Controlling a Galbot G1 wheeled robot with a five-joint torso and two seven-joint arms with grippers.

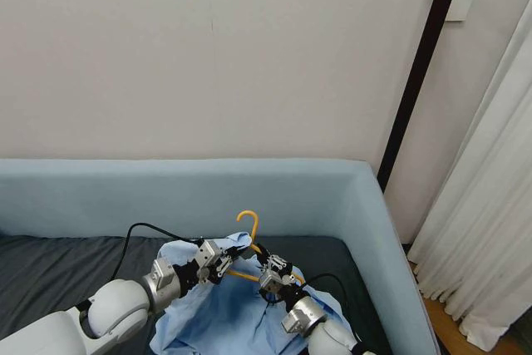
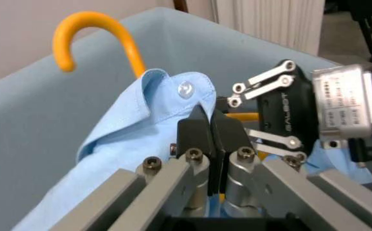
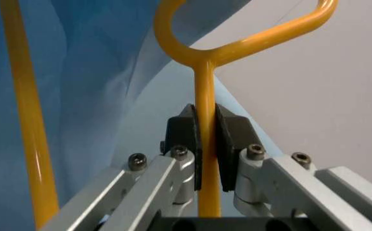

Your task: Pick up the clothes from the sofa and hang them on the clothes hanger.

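A light blue shirt (image 1: 218, 315) is held up above the sofa seat, with an orange hanger (image 1: 248, 221) rising from its collar, hook upward. My left gripper (image 1: 219, 263) is shut on the collar area of the shirt (image 2: 141, 115); the left wrist view has its fingertips (image 2: 210, 124) pressed together against the cloth below a button. My right gripper (image 1: 271, 277) sits just right of it, shut on the hanger. In the right wrist view the pads (image 3: 205, 131) clamp the hanger's orange rod (image 3: 205, 91), with blue fabric (image 3: 76, 72) beside it. The hook (image 2: 96, 30) stands above the collar.
The sofa has a pale blue back (image 1: 183, 193) and right arm (image 1: 391, 255), with a dark grey seat cushion (image 1: 50, 259). A black pole (image 1: 416, 72) and white curtains (image 1: 490, 230) stand to the right, over a strip of wooden floor.
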